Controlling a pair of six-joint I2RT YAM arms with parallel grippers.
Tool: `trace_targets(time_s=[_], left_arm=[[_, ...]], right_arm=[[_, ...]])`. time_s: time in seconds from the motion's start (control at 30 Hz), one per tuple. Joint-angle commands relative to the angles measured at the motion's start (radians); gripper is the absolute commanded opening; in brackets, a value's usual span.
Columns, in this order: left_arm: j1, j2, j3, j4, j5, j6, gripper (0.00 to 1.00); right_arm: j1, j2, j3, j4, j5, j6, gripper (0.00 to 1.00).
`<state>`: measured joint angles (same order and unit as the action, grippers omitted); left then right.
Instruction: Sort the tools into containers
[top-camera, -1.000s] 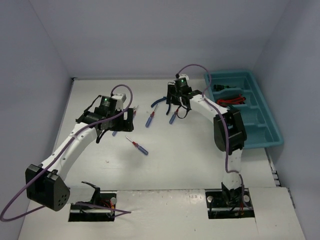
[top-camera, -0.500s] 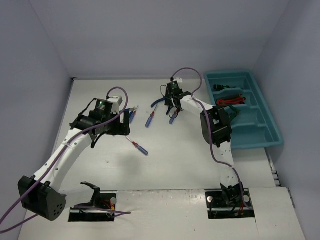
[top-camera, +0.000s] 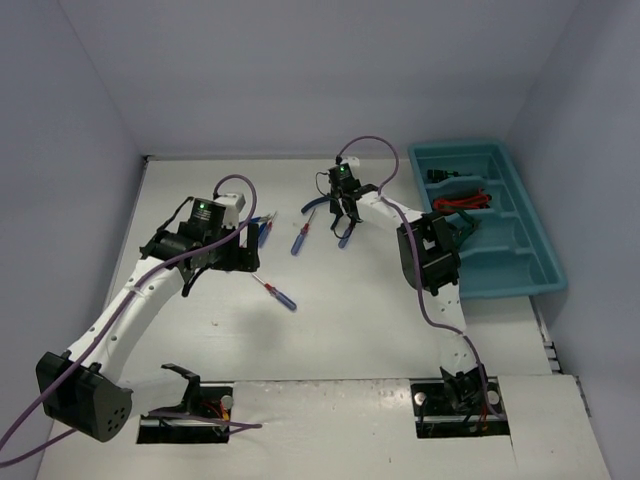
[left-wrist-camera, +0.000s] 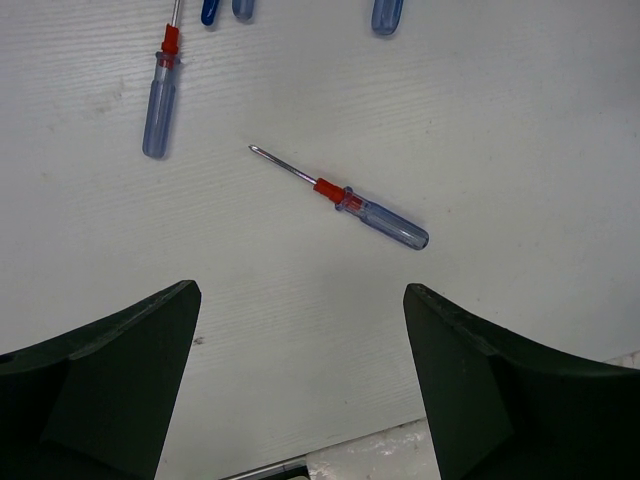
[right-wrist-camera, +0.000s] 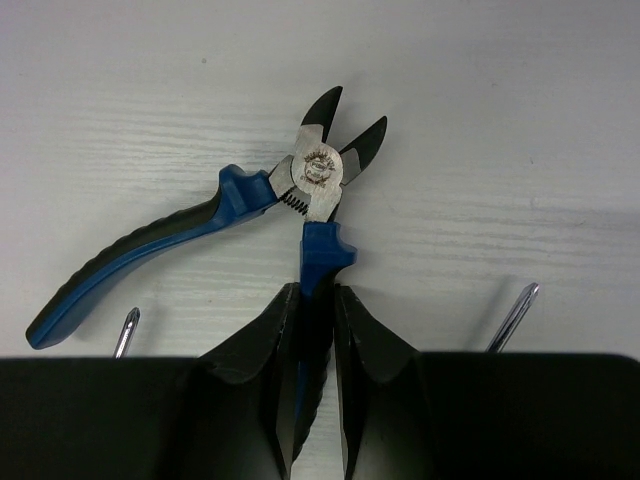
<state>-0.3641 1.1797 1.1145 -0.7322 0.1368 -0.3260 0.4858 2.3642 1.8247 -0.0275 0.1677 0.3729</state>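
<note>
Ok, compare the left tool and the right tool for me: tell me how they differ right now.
The left tool is open; the right tool is shut. The left tool holds nothing and hovers above a red-collared screwdriver, while the right tool grips one handle of the blue pliers lying on the white table. Both are dark and point down at it.

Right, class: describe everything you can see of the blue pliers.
The pliers lie flat on the white table: dark cutting jaws parted, round steel pivot with a small spring, blue handles with black grips, splayed apart. One handle lies free; the right gripper is shut on the other.
</note>
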Motion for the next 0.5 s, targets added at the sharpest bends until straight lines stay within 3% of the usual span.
trace_targets(time_s=[0.0,0.2,0.47], left_arm=[[0.011,-0.03,0.016,0.01,-0.017,0.007,0.8],[0.01,-0.043,0.016,0.011,-0.036,0.004,0.81],[0.011,-0.036,0.013,0.026,-0.046,0.015,0.81]], right_arm=[[-0.005,-0.13,0.09,0.032,-0.006,0.021,0.0],[-0.073,-0.337,0.012,0.059,-0.037,0.054,0.0],[-0.292,-0.727,-0.37,0.132,-0.051,0.093,0.0]])
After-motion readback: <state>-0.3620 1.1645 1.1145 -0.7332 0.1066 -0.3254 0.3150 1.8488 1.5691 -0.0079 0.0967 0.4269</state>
